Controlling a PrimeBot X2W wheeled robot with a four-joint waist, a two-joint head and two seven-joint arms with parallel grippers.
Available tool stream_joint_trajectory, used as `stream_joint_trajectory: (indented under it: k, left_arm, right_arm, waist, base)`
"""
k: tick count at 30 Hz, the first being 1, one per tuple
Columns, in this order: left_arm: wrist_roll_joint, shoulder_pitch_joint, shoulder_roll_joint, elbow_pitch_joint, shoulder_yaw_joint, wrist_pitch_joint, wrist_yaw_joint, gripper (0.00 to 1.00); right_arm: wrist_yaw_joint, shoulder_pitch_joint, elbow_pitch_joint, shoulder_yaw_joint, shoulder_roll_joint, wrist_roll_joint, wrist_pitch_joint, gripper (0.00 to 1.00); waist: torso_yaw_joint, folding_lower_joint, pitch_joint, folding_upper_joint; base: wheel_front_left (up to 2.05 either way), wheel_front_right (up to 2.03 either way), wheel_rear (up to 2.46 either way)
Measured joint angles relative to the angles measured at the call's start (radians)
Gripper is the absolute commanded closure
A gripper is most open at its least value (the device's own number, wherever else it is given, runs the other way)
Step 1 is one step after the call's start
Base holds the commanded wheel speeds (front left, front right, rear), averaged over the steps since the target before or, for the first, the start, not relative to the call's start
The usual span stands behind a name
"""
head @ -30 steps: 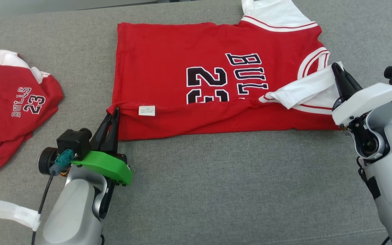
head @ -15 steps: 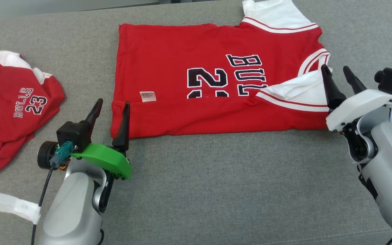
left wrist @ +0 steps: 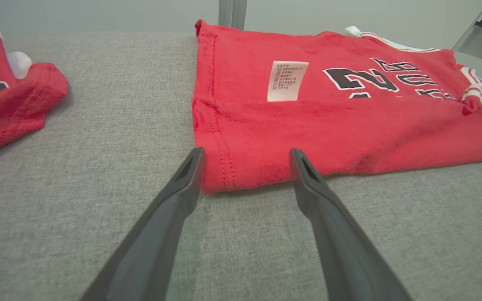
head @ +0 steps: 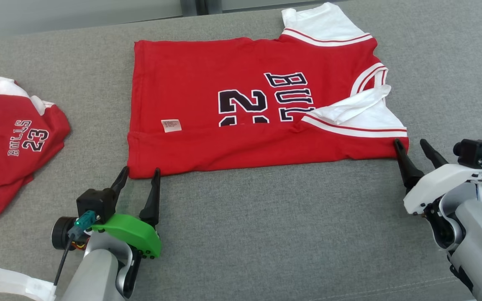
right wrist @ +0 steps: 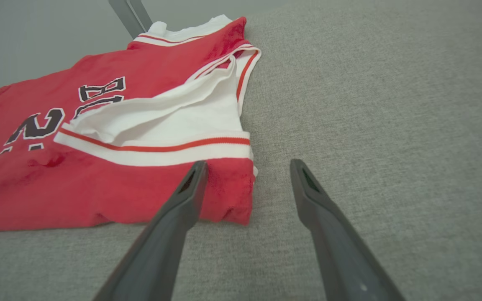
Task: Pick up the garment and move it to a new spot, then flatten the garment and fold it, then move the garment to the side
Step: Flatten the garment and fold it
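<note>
The garment (head: 232,100) is a red jersey with white sleeves and black "23 BULLS" lettering, lying spread on the grey surface with its near edge folded over towards the far side. My left gripper (head: 140,173) stands open just short of its near left corner (left wrist: 220,167), nothing between the fingers. Over at the near right corner (right wrist: 232,196), my right gripper (head: 411,144) is open too and holds nothing. In the right wrist view a white sleeve (right wrist: 174,121) lies folded on the red cloth.
A second red jersey (head: 11,142) lies crumpled at the left of the grey surface (head: 266,217); it also shows in the left wrist view (left wrist: 2,108). A white strip (head: 19,286) lies at the near left edge. Bare grey fabric stretches between my arms.
Both grippers have opened and let go of the garment's folded edge, then drawn back towards me. The fold now lies flat. The head camera has shifted slightly.
</note>
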Motion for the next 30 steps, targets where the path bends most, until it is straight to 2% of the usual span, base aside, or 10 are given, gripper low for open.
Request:
stream_joint_trajectory:
  k: [10,11,12,13,14,22,30]
  left_arm:
    - [0.0,-0.079,-0.009,0.12,0.009,0.0,0.0,0.0]
    - [-0.004,-0.091,-0.011,0.15,0.002,0.0,0.0,0.04]
    - [-0.005,-0.098,-0.014,0.164,-0.006,-0.002,0.0,0.5]
    - [-0.009,-0.106,-0.016,0.17,-0.007,-0.002,0.0,0.85]
    - [-0.016,-0.118,-0.018,0.175,-0.011,-0.001,0.0,1.0]
    - [-0.044,-0.104,-0.023,0.109,0.0,-0.001,0.0,1.0]
    - [-0.053,0.065,-0.027,-0.05,0.044,0.0,-0.002,1.0]
  right_arm:
    - [0.0,-0.063,0.108,0.043,0.057,0.042,-0.009,0.0]
    - [0.0,-0.069,0.117,0.047,0.062,0.048,-0.01,0.01]
    - [0.0,-0.075,0.123,0.054,0.065,0.053,-0.011,0.76]
    - [0.0,-0.08,0.124,0.061,0.067,0.058,-0.014,1.0]
    - [0.0,-0.086,0.124,0.068,0.07,0.064,-0.015,1.0]
    - [0.001,-0.09,0.113,0.089,0.067,0.094,-0.035,1.0]
    - [0.001,0.046,-0.019,0.048,0.022,0.091,-0.04,1.0]
  waist:
    - [-0.002,0.0,0.035,0.0]
    - [-0.001,0.0,0.04,0.0]
    - [-0.001,0.0,0.044,0.0]
    - [-0.001,0.0,0.047,0.0]
    - [-0.001,0.0,0.051,0.0]
    - [0.001,0.0001,0.033,0.0]
    - [0.007,0.0001,-0.041,0.0]
  base:
    - [0.0,0.0,0.0]
    - [0.0,0.0,0.0]
    - [0.0,0.0,0.0]
    - [0.0,0.0,0.0]
    - [0.0,0.0,0.0]
    - [0.0,0.0,0.0]
    - [0.0,0.0,0.0]
